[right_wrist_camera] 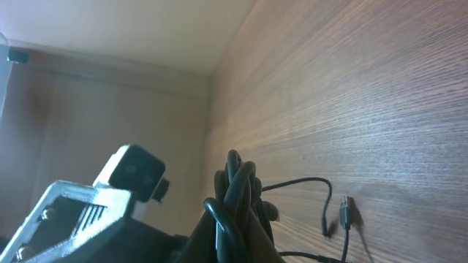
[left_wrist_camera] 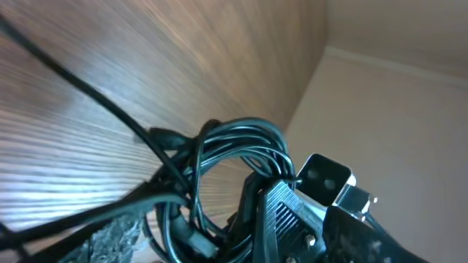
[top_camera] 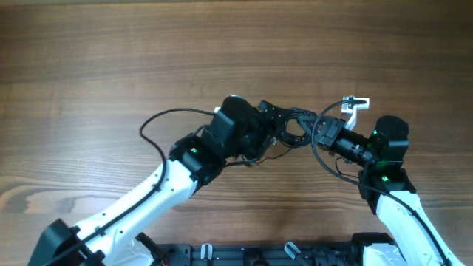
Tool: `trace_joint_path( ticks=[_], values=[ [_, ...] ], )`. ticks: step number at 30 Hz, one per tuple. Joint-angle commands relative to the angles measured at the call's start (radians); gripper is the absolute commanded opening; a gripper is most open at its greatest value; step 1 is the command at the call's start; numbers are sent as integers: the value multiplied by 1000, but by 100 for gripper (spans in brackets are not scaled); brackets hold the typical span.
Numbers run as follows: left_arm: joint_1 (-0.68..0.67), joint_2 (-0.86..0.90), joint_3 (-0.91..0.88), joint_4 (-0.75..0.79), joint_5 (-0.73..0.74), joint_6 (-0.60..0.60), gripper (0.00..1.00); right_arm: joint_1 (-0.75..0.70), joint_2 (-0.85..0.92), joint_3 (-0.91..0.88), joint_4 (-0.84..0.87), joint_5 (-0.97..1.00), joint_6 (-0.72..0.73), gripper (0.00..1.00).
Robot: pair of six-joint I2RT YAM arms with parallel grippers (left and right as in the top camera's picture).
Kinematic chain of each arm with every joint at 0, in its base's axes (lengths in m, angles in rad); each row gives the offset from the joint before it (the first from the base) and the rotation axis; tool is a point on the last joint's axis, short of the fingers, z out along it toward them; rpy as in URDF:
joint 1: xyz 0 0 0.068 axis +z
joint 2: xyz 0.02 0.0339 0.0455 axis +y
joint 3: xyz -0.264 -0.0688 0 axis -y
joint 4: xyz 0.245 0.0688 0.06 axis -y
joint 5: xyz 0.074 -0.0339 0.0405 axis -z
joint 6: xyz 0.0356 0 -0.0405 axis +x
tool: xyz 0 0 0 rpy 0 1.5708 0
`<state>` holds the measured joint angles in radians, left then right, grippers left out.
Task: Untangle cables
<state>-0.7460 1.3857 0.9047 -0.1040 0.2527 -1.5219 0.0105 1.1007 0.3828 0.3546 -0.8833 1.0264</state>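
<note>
Your right gripper (top_camera: 316, 133) is pressed together on the cables (top_camera: 297, 127), a knot just right of the worktop's (top_camera: 111, 59) centre. Your left gripper (top_camera: 277, 122) stands spread, close against the knot's left side. The knot's long axis seems to run from one gripper to the other. There is no container here.

No text, label, brand, number or sign can be read in any of the three views, neither on the cables (left_wrist_camera: 241, 133) nor on the wooden worktop (top_camera: 111, 59).
</note>
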Motion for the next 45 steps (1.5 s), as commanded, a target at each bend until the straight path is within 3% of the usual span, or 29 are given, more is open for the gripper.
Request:
trace_joint_path(
  ticks=[1, 5, 13, 21, 23, 27, 32, 36, 42, 43, 45],
  values=[
    [-19, 31, 9, 3, 19, -65, 75, -3, 6, 3, 8, -31, 13, 4],
    [-22, 40, 9, -8, 19, -65, 70, -3, 6, 3, 11, -31, 53, 4],
    [-71, 40, 9, -4, 15, -65, 70, -3, 6, 3, 12, 0, 198, 4],
    [-83, 60, 9, -50, -1, -64, 68, -3, 6, 3, 11, -12, 216, 4],
    [-83, 65, 9, -68, -22, -65, 62, -3, 6, 3, 12, -19, 243, 4],
    [-82, 68, 9, -87, -100, -64, 40, -3, 6, 3, 36, -60, 261, 4],
    [-82, 68, 9, -89, -209, -51, 4, -3, 6, 3, 51, -129, 256, 5],
    [-82, 68, 9, -92, -281, 41, 4, -3, 6, 3, 52, -128, 255, 10],
    [-68, 68, 9, -97, -279, 131, 4, -3, 6, 3, 55, -127, 256, 9],
    [-68, 68, 9, -99, -269, 131, 13, -3, 6, 3, 59, -127, 256, 9],
    [-68, 68, 9, -99, -253, 131, 51, -3, 6, 3, 68, -127, 258, 9]
  ],
)
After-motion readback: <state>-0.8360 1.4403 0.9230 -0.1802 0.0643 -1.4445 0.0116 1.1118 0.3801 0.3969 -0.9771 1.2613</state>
